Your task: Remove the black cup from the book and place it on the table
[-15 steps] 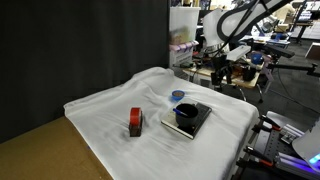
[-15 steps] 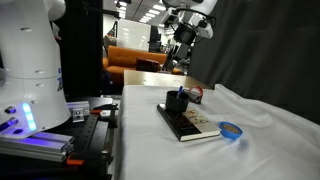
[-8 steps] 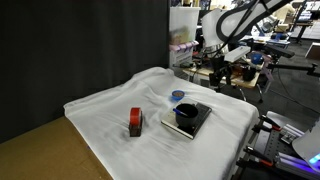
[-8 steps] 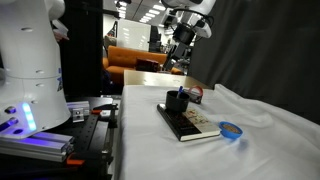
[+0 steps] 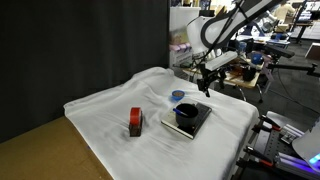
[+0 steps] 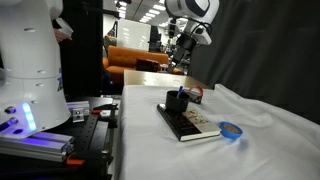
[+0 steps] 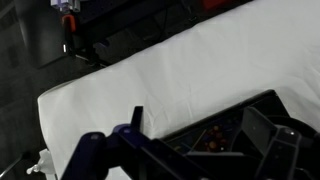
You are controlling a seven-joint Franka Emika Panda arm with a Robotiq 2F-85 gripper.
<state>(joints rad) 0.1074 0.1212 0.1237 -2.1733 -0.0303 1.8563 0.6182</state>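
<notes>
The black cup [image 5: 186,115] [image 6: 178,101] stands on the near end of the book [image 5: 197,121] [image 6: 196,124], which lies flat on the table [image 5: 100,105] [image 6: 270,130] draped in white cloth. My gripper [image 5: 204,85] [image 6: 179,62] hangs in the air above and behind the cup. Its jaws are open, with nothing between them. In the wrist view the book's cover with reddish print [image 7: 203,134] shows at the lower right on the cloth; the cup is hidden there behind dark gripper parts.
A red and black tape dispenser [image 5: 135,122] [image 6: 195,95] stands on the cloth beside the book. A blue round bowl [image 5: 177,96] [image 6: 231,130] lies close to the book. Bare wood [image 5: 30,150] shows at one table end. Lab equipment [image 6: 30,90] crowds the table's side.
The arm has shifted a little sideways. The gripper is now closer to the book and cup. Jaws stay open; nothing on the table has moved.
</notes>
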